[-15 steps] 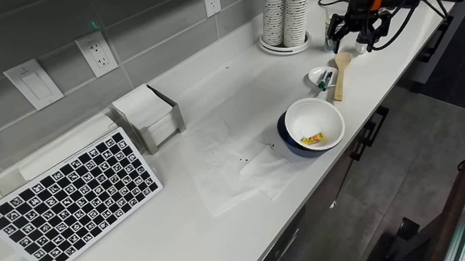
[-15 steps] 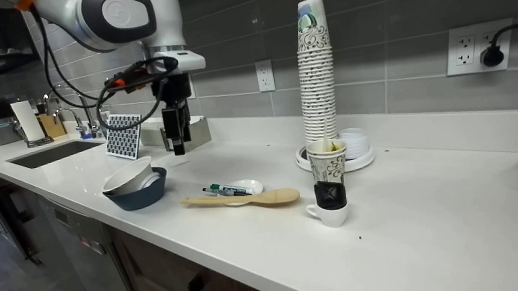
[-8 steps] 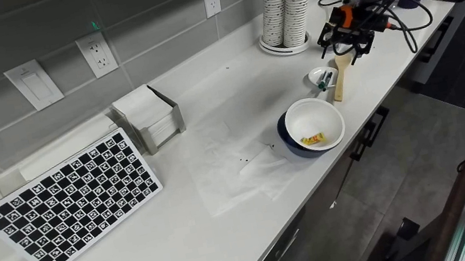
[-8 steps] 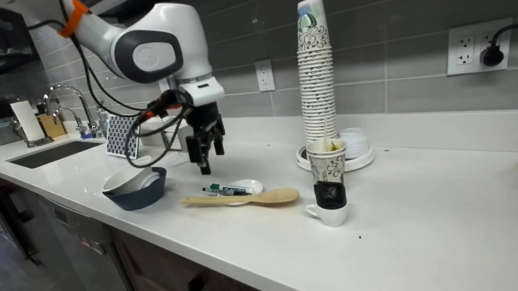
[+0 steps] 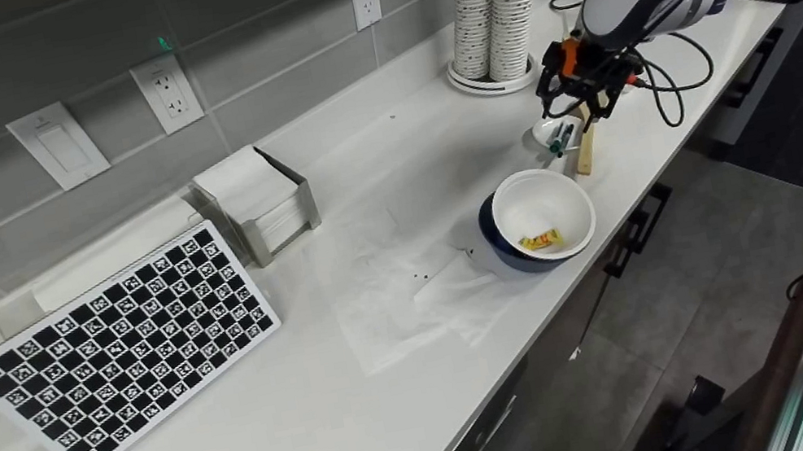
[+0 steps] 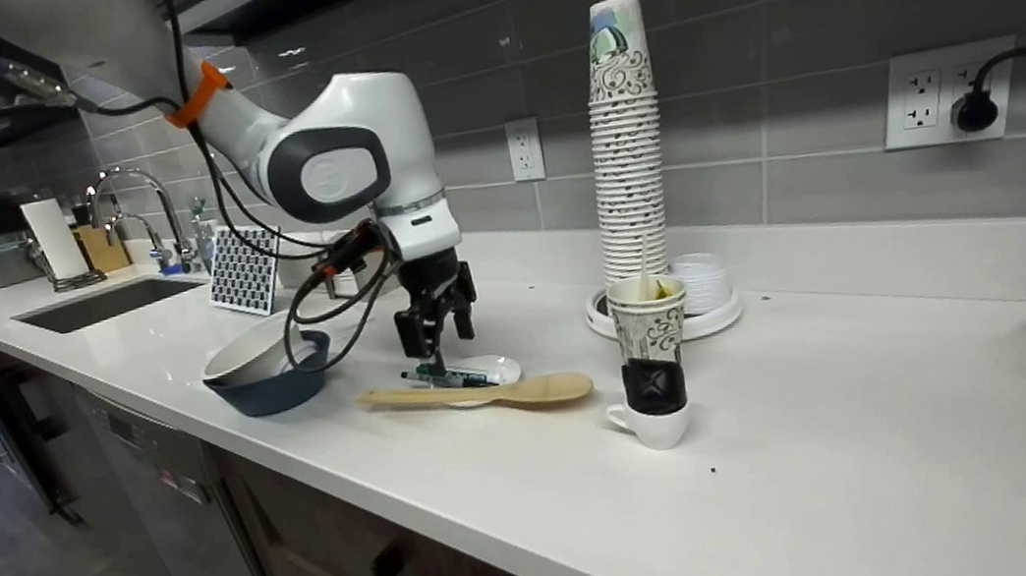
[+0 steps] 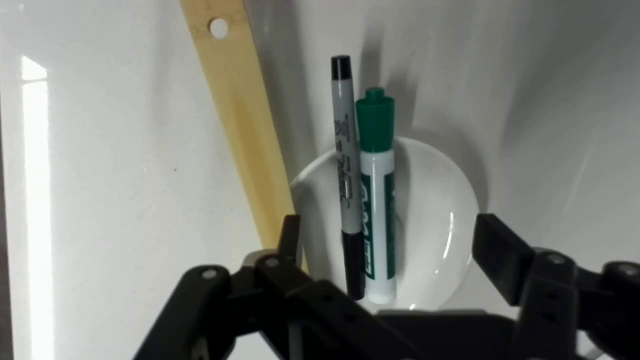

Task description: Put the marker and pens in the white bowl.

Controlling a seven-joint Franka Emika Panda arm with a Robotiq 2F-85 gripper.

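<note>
A green-capped white marker (image 7: 378, 210) and a thinner grey pen with black ends (image 7: 345, 130) lie side by side on a small white dish (image 7: 432, 200), their upper ends past its rim. No tan-yellow pen shows. The white bowl (image 5: 530, 203) sits tilted inside a dark blue bowl (image 6: 274, 395) and holds a yellow packet (image 5: 540, 240). It also shows in an exterior view (image 6: 244, 355). My gripper (image 7: 390, 242) is open and empty, with its fingers on either side of the marker and pen. It hangs just above the dish in both exterior views (image 5: 570, 120) (image 6: 451, 351).
A wooden spoon (image 7: 240, 115) lies beside the dish, under the left finger in the wrist view. Stacked paper cups (image 6: 631, 183), a patterned cup (image 6: 649, 329) and a small white cup (image 6: 656, 430) stand nearby. A napkin holder (image 5: 269, 199) and checkered board (image 5: 126, 348) are farther off.
My open gripper has come down and across to the dish with the marker and pen. The bowls, spoon, marker and pen have not moved.
</note>
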